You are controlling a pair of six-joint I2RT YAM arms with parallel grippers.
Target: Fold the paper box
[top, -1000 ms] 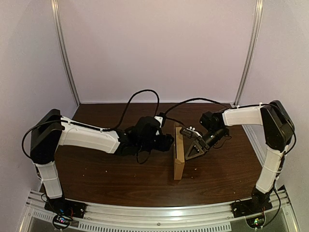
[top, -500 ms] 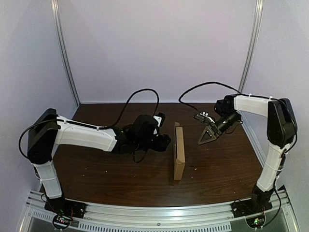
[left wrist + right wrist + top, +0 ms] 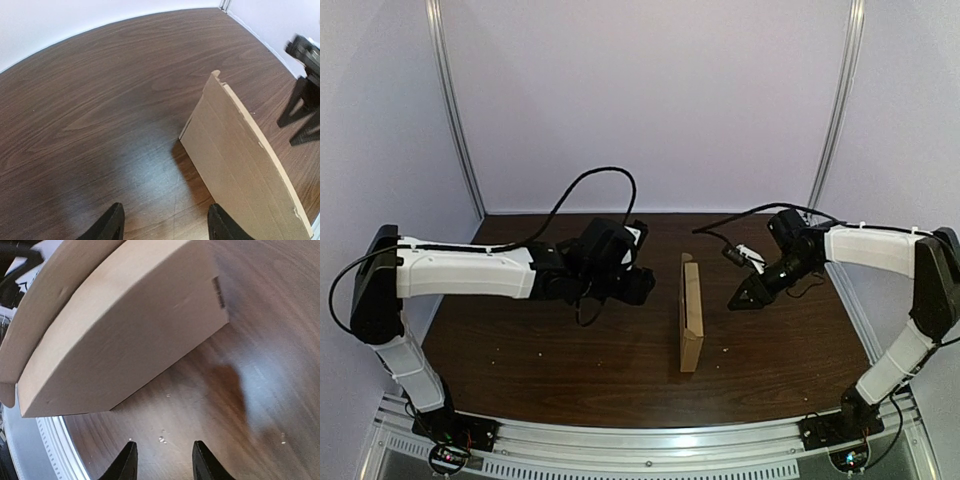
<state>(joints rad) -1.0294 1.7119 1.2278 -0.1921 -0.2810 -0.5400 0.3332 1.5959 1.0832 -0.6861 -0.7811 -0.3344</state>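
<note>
The paper box (image 3: 691, 312) stands on edge on the bench (image 3: 550, 360). The left gripper (image 3: 638, 286) sits left of it and the right gripper (image 3: 744, 296) sits right, both spread apart and empty.

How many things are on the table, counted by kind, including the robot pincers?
Flat brown cardboard box, standing on edge: 1
Black two-finger pincers, both open and empty: 2 (left pincer, right pincer)
Total: 3
</note>
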